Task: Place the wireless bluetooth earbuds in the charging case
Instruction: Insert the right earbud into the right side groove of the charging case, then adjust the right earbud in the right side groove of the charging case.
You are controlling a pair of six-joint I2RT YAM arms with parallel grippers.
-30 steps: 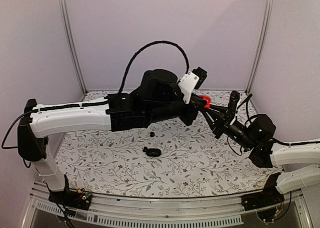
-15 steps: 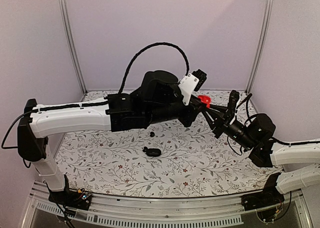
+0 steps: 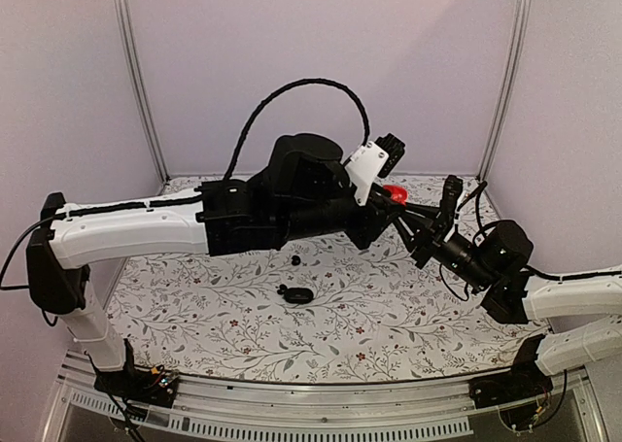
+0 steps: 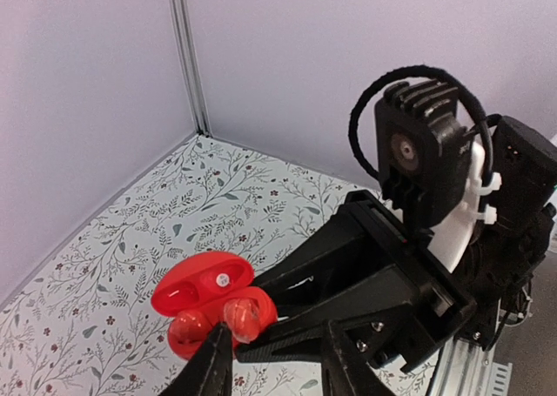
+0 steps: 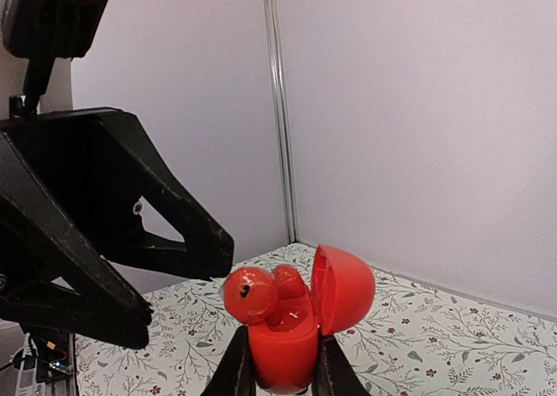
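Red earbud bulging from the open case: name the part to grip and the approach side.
Grip the red earbud by its rounded top, which stands proud of the red case. Come from above, on the side away from the upright lid; the right gripper clamps the case lower down.

Above the floral-patterned tabletop (image 4: 130, 239), the black wedge-fingered right gripper (image 4: 254, 325), its wrist camera (image 4: 416, 152) facing here, pinches a glossy red hinged charging case (image 4: 198, 285), lid open, with a rounded red earbud (image 4: 239, 314) seated inside, while the left gripper (image 4: 278, 352) stands spread just beside it.
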